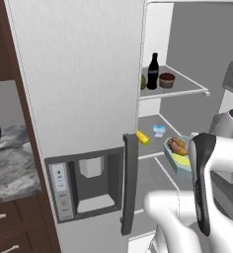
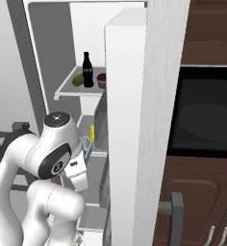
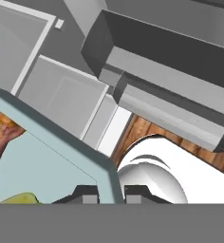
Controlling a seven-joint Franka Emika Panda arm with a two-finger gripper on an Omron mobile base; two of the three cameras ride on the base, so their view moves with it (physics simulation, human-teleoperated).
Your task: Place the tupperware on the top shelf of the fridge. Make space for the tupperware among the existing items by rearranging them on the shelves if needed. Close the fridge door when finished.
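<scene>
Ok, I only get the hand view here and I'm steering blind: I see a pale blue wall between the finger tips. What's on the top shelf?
Observer: A dark bottle stands at the middle of the top shelf.
Operator: Anything beside it?
Observer: A brown cup-like item to its right in the left base view, and a green item on its other side.
Operator: Where's my tupperware against the fridge?
Observer: The tupperware hangs at the level of the shelf below the top one, in front of it, in the gripper.
</scene>
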